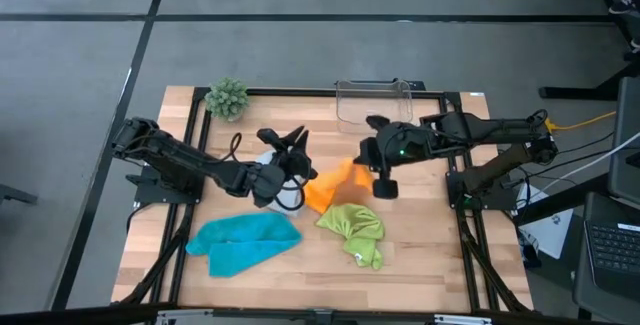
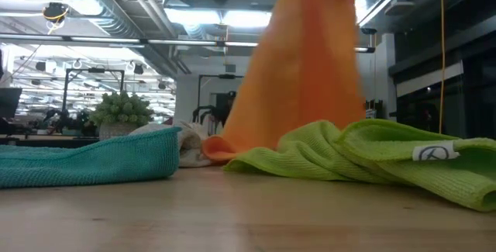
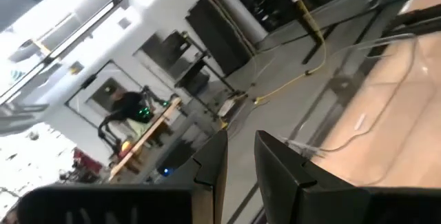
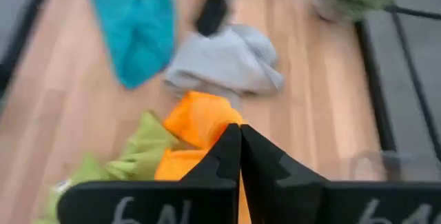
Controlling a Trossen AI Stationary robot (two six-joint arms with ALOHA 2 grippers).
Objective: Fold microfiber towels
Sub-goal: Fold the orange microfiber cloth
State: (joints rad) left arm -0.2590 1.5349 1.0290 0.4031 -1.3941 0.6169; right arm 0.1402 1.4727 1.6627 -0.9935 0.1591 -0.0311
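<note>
The right gripper (image 1: 352, 168) is clenched on the orange towel (image 1: 331, 187), which hangs from its jaws down to the bench (image 1: 440, 255), trailing toward the grey towel (image 4: 224, 62). The left gripper (image 1: 293, 143), above the grey towel, has jaws slightly parted, grasping nothing, and is nearer that trailing end.

A grey floor (image 1: 300, 5) surrounds the wooden table (image 1: 420, 265), with ceiling strip lights (image 2: 198, 17) glowing beyond it.
</note>
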